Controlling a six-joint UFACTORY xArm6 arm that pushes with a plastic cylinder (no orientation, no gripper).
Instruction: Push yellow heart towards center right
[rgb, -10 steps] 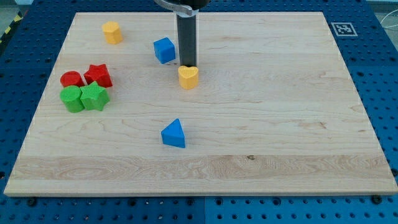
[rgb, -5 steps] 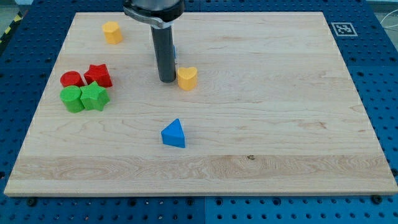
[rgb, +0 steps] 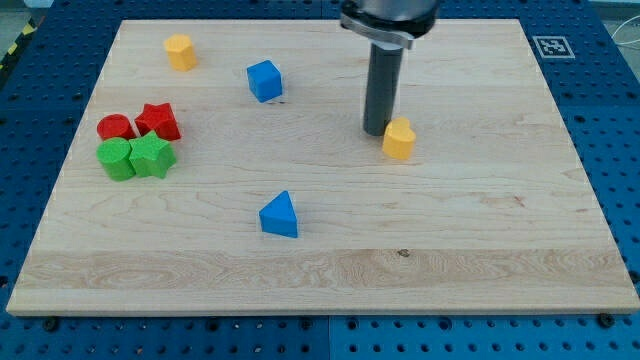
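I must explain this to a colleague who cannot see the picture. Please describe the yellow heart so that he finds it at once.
On the wooden board, look right of the middle, where my tip stands. The yellow heart sits just at its right, apparently touching. The other yellow block is far away at the top left, alone.

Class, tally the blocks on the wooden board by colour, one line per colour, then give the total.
Yellow: 2, a heart and a block at the top left
Blue: 2, a cube and a wedge
Red: 2
Green: 2
Total: 8
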